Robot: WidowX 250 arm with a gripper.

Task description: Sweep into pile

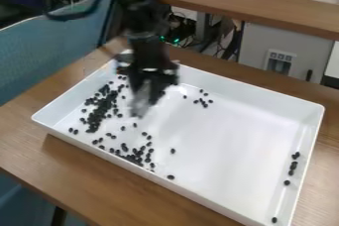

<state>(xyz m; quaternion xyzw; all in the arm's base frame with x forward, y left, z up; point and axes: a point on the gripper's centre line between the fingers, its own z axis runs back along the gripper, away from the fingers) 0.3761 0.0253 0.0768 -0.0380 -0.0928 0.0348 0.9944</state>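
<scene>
A black gripper (147,93) hangs over the upper left part of the white tray (232,145), blurred at its lower end. Small black beans lie scattered inside the tray. The densest bean cluster (100,108) is along the left side, just left of the gripper. Another group of beans (136,155) lies by the near left wall. A few beans (204,102) sit right of the gripper toward the back wall, and several beans (293,165) line the right wall. One bean (274,219) rests in the near right corner.
The tray stands on a brown wooden table (79,180). Behind it runs a wooden ledge (252,7), with a grey box (285,51) and cables below. A blue-green panel (53,46) stands at the left. The tray's raised walls surround the beans.
</scene>
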